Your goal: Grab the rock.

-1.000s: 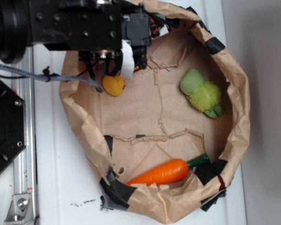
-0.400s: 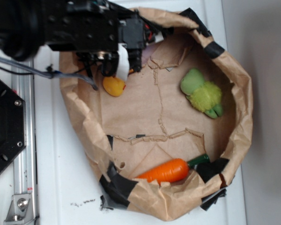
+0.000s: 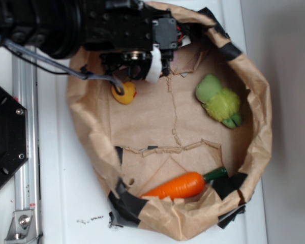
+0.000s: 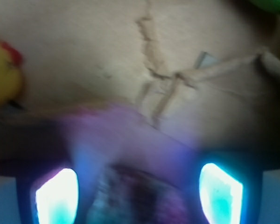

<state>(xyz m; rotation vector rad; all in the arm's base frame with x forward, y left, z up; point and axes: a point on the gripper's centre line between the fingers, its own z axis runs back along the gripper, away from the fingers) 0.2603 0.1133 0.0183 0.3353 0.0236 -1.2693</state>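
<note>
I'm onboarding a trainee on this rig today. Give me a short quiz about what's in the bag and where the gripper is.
1. True or false: the carrot lies by the paper bag's wall, apart from the green plush toy.
2. Which toy lies nearest the gripper? A carrot, B yellow duck, C green plush toy.
3. Fill in: in the exterior view the rock is ___ (seen / not seen).
Key: 1 true; 2 B; 3 not seen.
</note>
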